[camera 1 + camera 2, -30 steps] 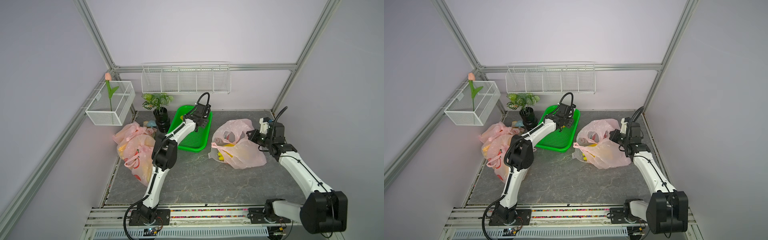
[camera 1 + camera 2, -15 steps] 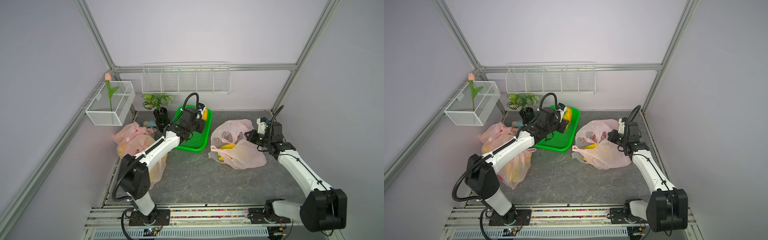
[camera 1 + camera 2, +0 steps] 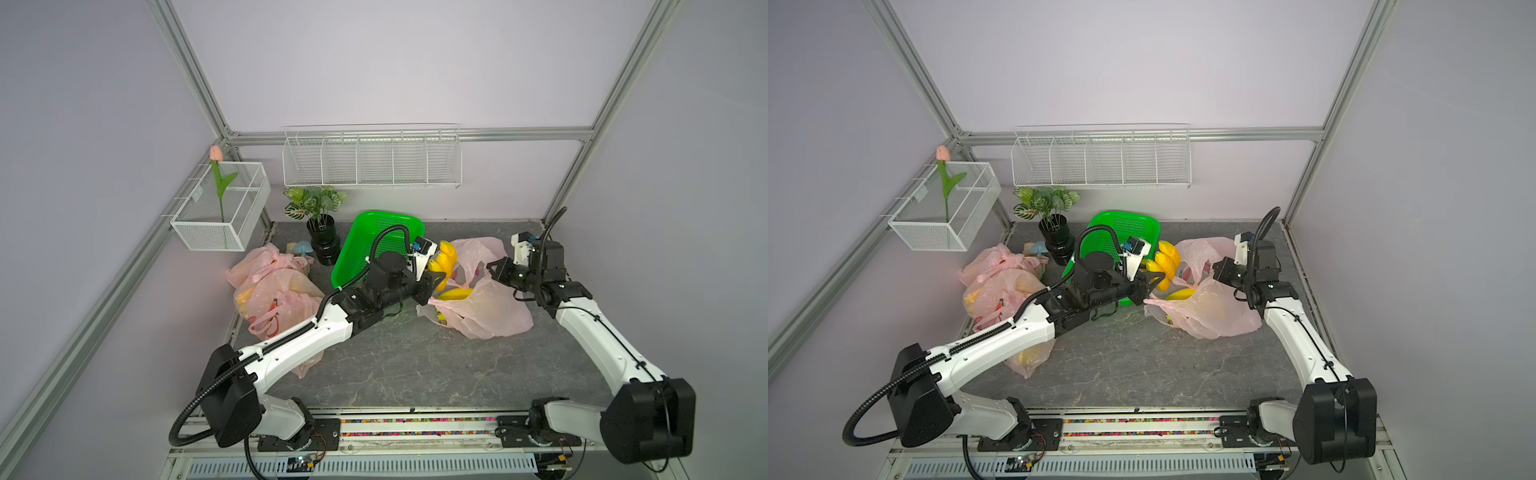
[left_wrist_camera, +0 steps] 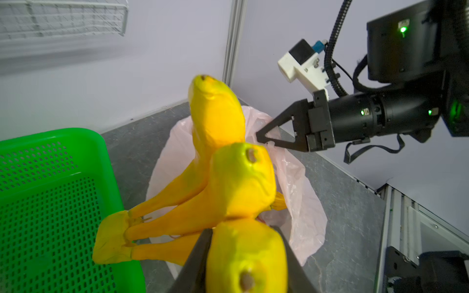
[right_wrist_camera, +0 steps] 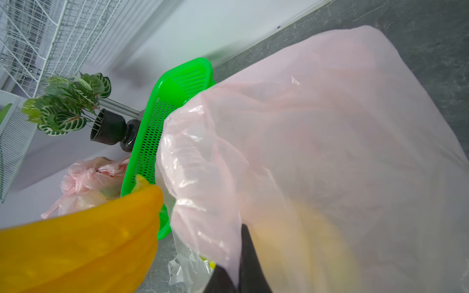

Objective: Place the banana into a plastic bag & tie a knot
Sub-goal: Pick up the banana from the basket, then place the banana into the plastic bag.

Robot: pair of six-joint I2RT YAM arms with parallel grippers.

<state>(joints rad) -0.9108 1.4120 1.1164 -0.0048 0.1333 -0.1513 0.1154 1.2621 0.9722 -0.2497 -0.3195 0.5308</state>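
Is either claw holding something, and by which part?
The left pincer grips the banana bunch by one banana's tip end; the right pincer pinches the pink bag at its rim.

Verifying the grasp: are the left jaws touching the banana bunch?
Touching. In the left wrist view the left gripper has its jaws pressed against both sides of one banana of the banana bunch.
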